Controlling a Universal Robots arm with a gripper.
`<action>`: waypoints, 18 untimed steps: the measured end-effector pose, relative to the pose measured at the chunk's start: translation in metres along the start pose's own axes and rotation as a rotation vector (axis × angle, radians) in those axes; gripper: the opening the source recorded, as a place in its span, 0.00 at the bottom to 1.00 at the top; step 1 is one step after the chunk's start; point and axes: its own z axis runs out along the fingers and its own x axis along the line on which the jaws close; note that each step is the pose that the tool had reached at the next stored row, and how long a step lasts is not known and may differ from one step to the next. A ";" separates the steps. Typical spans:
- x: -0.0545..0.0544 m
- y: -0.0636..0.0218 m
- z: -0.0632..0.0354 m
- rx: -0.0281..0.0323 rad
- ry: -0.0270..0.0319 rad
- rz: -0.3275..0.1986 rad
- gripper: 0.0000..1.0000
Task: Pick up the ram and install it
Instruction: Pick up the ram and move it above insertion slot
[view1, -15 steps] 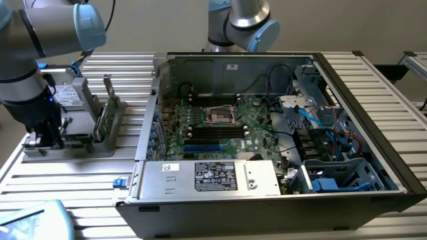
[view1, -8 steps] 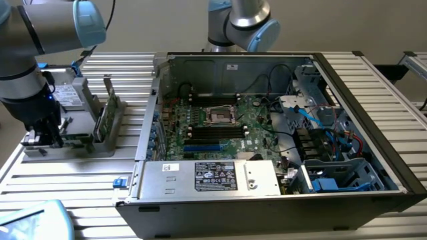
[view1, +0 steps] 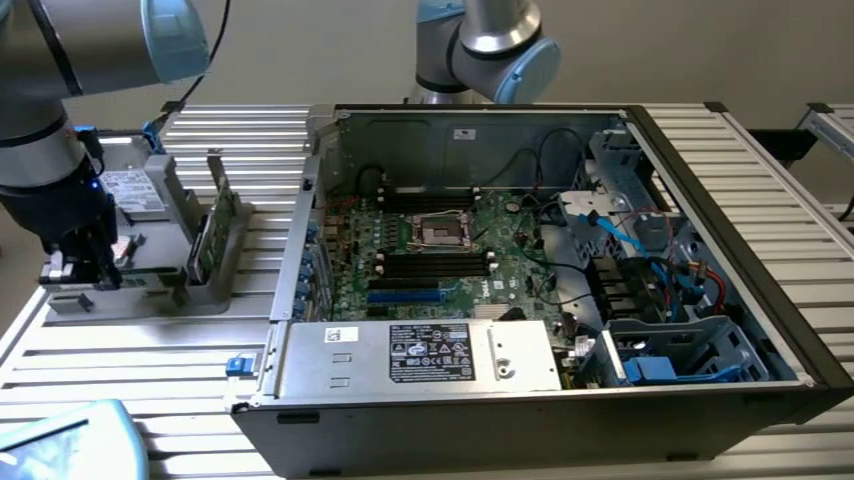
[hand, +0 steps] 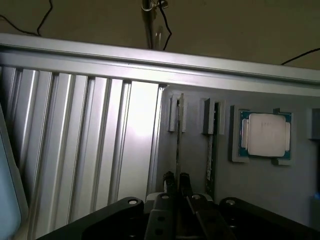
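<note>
1. The exterior view takes in the whole bench. An open computer case stands on the ribbed metal table, with its motherboard exposed. A grey tray lies at the exterior view's left of the case.
2. In that view the arm comes down at the exterior view's left. Its gripper is low over the near-left end of the tray, well apart from the case. What lies under the fingers is the grey tray.
3. The wrist view gives the close detail. The ram stands edge-on over the tray, its far end just above two small grey posts.
4. A second stick with a green edge stands parallel just beside the ram. A square silvery processor chip sits in its own recess beyond that stick.
5. The gripper straddles the near end of the ram, one dark fingertip on each side.
6. The fingers are drawn nearly together with a slim gap between them. They seem to pinch the ram, though the dim view leaves the contact itself uncertain.
7. The ram is lifted a little out of its tray slot.
</note>
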 end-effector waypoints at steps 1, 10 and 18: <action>0.000 0.0003 -0.0026 -0.0003 0.0000 0.000 0.14; 0.000 -0.0027 -0.0289 -0.0062 -0.0006 0.000 0.14; 0.001 -0.0169 -0.0526 -0.0342 -0.0034 0.000 0.14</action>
